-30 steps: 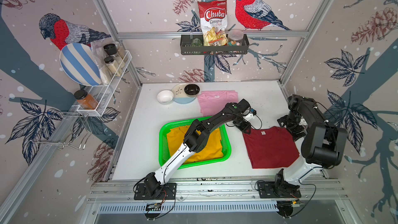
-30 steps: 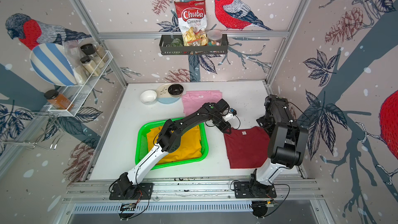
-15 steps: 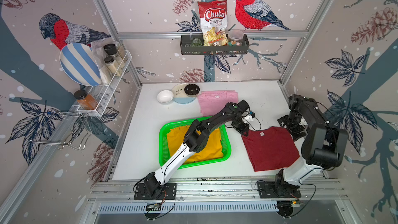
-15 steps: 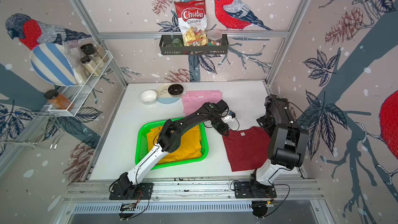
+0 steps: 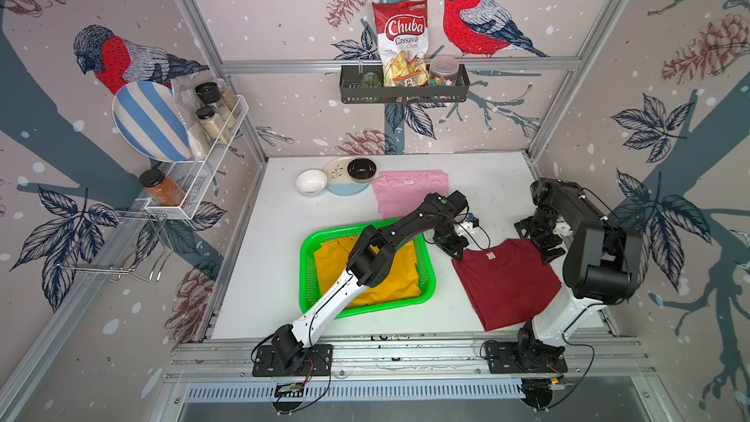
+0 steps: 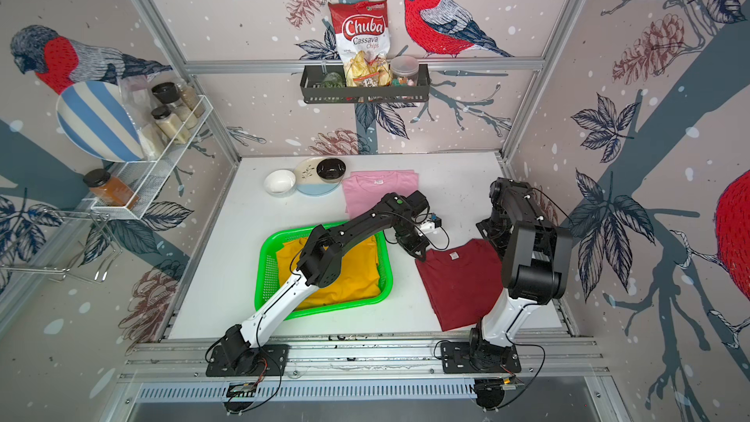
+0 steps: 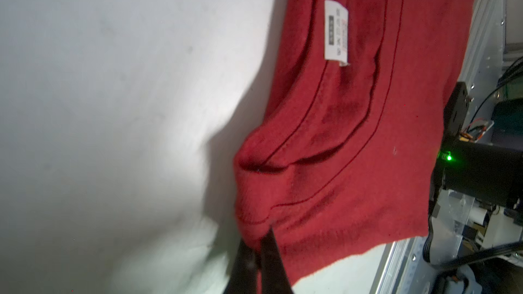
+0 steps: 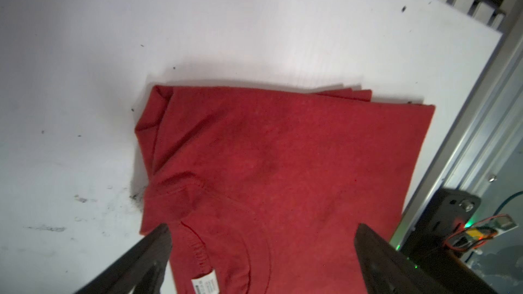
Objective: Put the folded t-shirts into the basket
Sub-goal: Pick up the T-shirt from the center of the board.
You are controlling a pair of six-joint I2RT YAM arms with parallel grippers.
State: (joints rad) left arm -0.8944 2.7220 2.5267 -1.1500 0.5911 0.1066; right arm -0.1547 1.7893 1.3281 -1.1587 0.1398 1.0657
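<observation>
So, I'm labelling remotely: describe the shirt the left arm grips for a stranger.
Find the bright green basket. Between it and the right arm lies the dark red shirt: the only red one, its corner in the jaws of the left gripper.

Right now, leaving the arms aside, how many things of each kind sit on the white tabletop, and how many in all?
Green basket: 1
Folded t-shirts: 3 (yellow shirt inside it; dark red shirt and pink shirt outside it)
Bowls: 2 (white bowl, black bowl)
Plate: 1
Total: 7
</observation>
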